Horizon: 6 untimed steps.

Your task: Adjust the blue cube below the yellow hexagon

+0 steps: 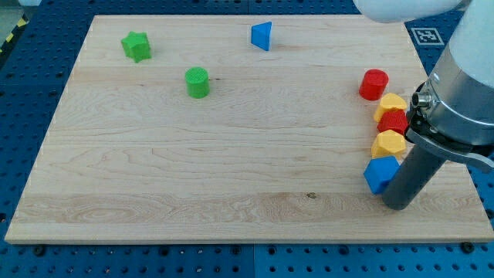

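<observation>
The blue cube lies near the board's right edge, just below the yellow hexagon and touching it. My tip rests on the board right beside the cube's lower right side, seemingly in contact. The rod rises to the upper right and hides the board behind it.
Above the yellow hexagon sit a red block, another yellow block and a red cylinder, in a line. A blue triangular block, a green cylinder and a green star lie towards the top left. The wooden board ends close to the right of my tip.
</observation>
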Tool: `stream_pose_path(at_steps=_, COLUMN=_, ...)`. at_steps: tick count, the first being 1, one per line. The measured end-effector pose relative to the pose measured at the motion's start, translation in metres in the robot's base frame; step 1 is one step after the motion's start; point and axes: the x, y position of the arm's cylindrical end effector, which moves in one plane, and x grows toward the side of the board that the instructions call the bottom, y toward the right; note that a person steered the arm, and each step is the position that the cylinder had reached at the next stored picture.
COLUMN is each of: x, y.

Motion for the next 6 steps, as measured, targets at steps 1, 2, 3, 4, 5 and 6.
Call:
stream_pose_path(at_steps=1, x=0.000, y=-0.035)
stream_pose_path(at_steps=2, x=-0.013, y=-0.070)
stream_pose_path(at_steps=3, x=-0.022, y=-0.055)
stream_pose_path(at_steps=4, x=-0.025, y=-0.041)
stream_pose_path(at_steps=5, x=-0.025, y=-0.022)
stream_pose_path(at_steps=6, x=-0.025, y=-0.022)
